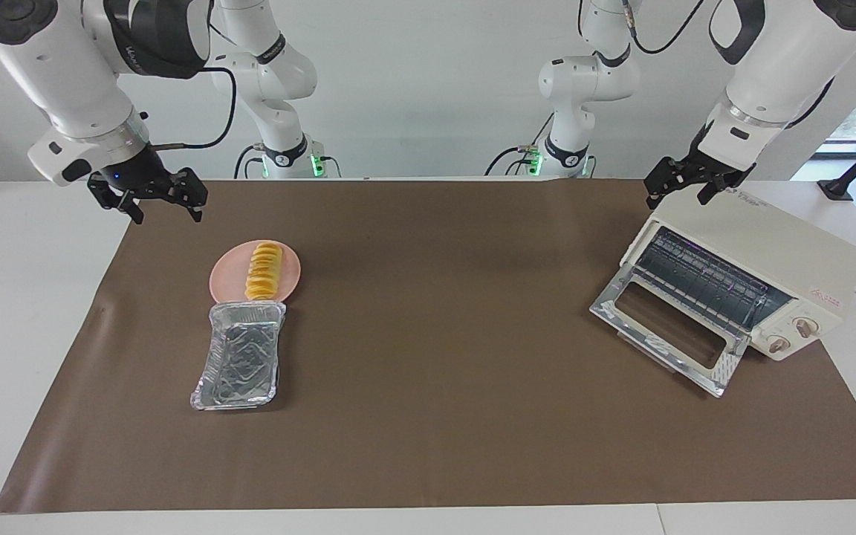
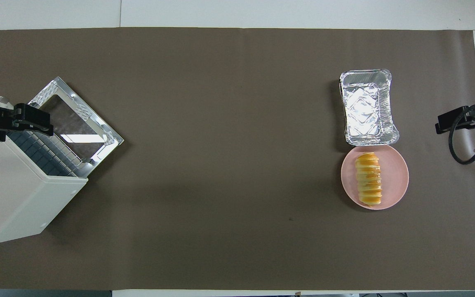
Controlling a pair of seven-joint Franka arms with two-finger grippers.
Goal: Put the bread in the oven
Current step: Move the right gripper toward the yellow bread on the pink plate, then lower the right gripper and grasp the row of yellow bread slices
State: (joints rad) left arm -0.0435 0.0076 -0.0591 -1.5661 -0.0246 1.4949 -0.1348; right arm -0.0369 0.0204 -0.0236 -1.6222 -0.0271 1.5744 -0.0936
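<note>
The bread (image 1: pixel 264 271) (image 2: pixel 369 178), a ridged yellow-orange loaf, lies on a round pink plate (image 1: pixel 229 281) (image 2: pixel 395 177) toward the right arm's end of the table. The cream-white oven (image 1: pixel 770 253) (image 2: pixel 19 198) stands at the left arm's end. Its glass door (image 1: pixel 666 327) (image 2: pixel 76 119) is dropped open and the wire rack shows inside. My right gripper (image 1: pixel 166 212) (image 2: pixel 441 123) hangs open in the air, beside the plate and off toward the mat's edge, holding nothing. My left gripper (image 1: pixel 677 199) (image 2: pixel 43 121) hovers open over the oven's top front edge, also holding nothing.
A crinkled silver foil tray (image 1: pixel 242 357) (image 2: pixel 365 107) lies with nothing in it, right against the plate and farther from the robots. A brown mat (image 1: pixel 435 334) (image 2: pixel 229 165) covers the table between the plate and the oven.
</note>
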